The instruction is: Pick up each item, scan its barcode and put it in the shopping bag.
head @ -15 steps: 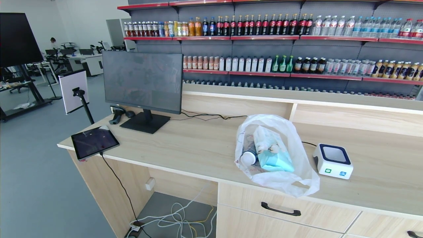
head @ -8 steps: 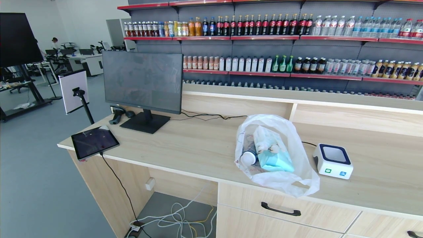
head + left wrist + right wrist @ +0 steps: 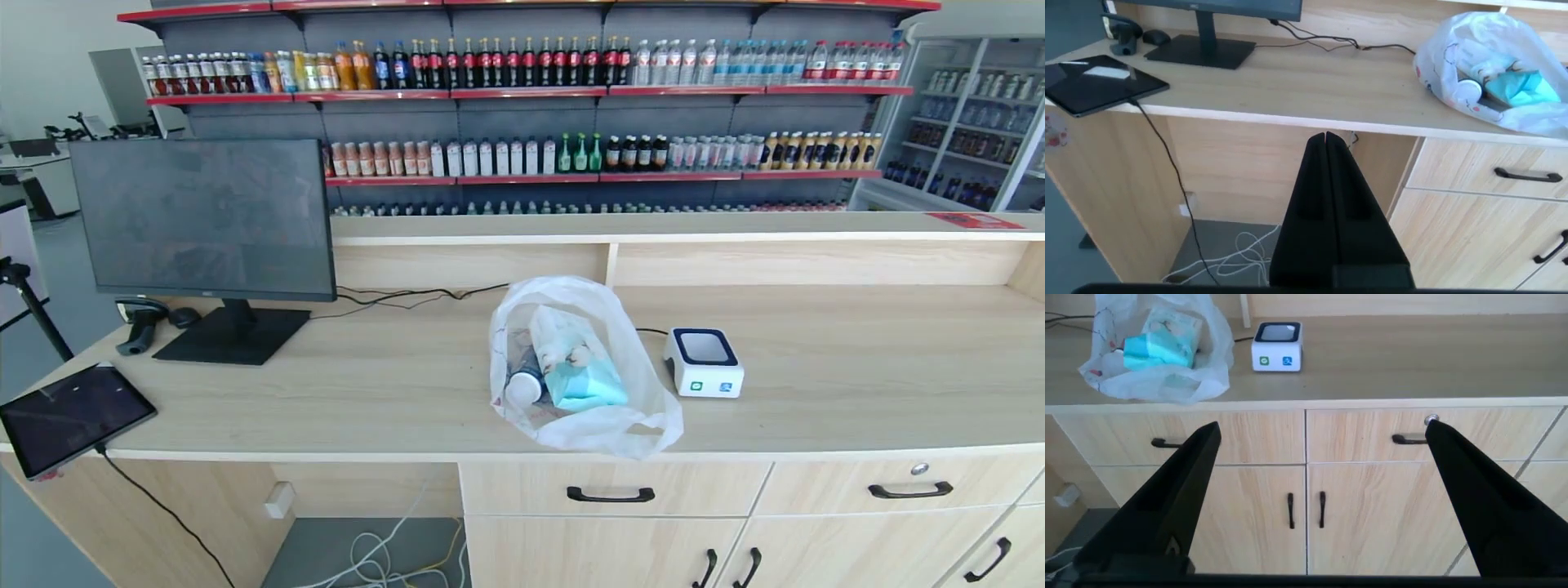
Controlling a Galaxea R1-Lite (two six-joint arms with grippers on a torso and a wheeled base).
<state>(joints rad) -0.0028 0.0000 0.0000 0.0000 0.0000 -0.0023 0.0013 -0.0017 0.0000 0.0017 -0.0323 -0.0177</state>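
The translucent white plastic shopping bag (image 3: 571, 367), centre frame, sat beyond both claws: left claw (image 3: 1327, 143) pressed together, right claw (image 3: 1323, 429) spread wide.

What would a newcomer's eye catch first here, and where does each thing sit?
The white shopping bag, with a blue pack and a bottle inside, lies on the counter, the small white scanner just to its right. A dark monitor stands at the counter's left end, and shelves of drink bottles rise behind.
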